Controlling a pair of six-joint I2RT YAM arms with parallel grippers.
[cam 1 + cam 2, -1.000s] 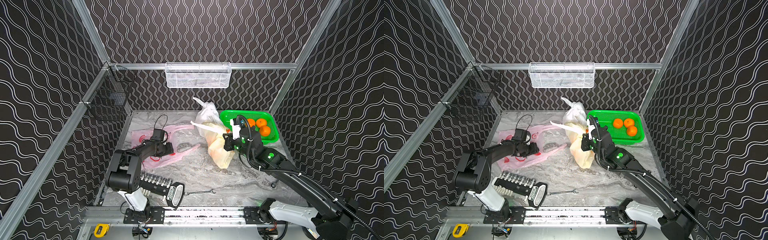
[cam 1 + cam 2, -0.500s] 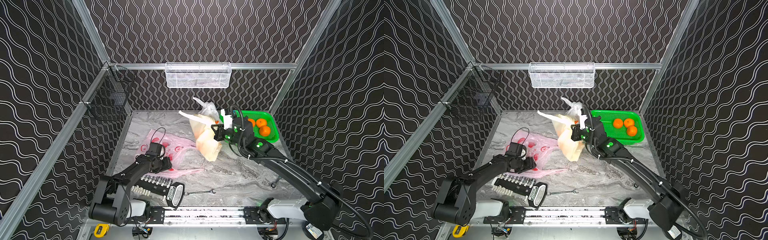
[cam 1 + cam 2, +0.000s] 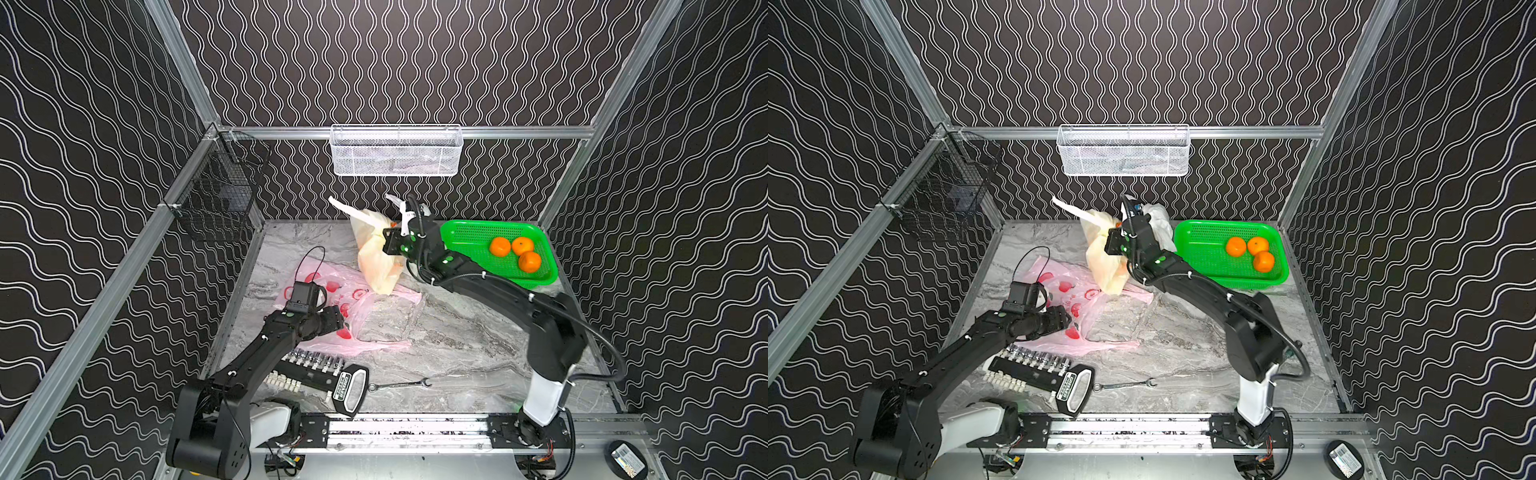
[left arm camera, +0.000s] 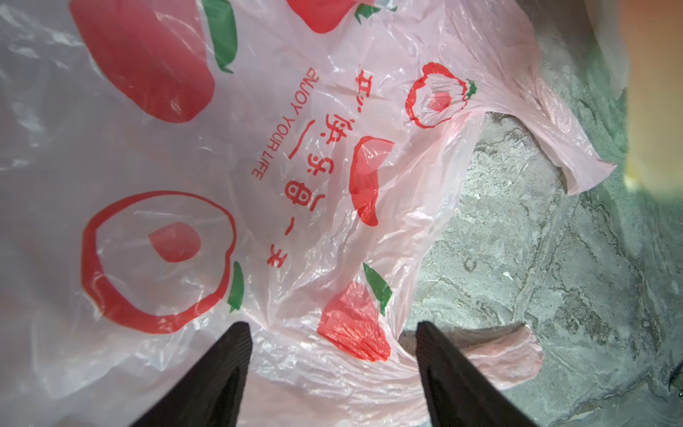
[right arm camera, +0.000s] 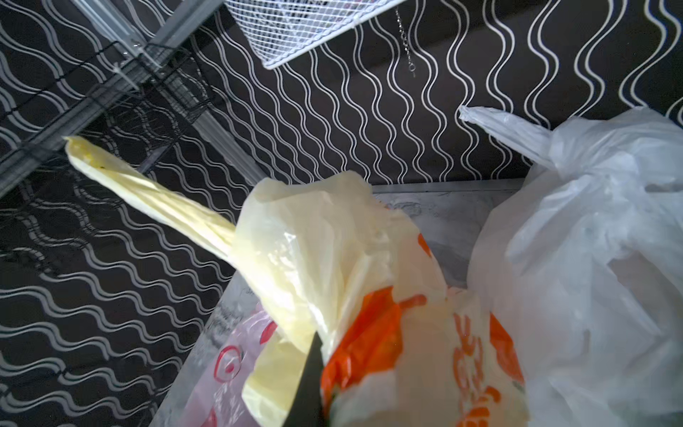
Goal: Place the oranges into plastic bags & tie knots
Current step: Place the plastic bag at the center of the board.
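Left gripper (image 4: 330,327) gapes over the flat pink bag (image 4: 295,185) — bare table (image 3: 465,345) lies beyond its edge. Right gripper (image 3: 388,243), clenched, seemingly pinches the yellowish bag (image 3: 376,266) beside the white bag (image 3: 1160,220); three oranges (image 3: 500,246) sit in the green basket (image 3: 494,224).

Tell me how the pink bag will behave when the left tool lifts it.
The pink bag is thin, creased film lying flat, so it will probably flop and drape. It looks empty, so likely very light and apt to slide on the table. Glossy film may slip from the left tool.
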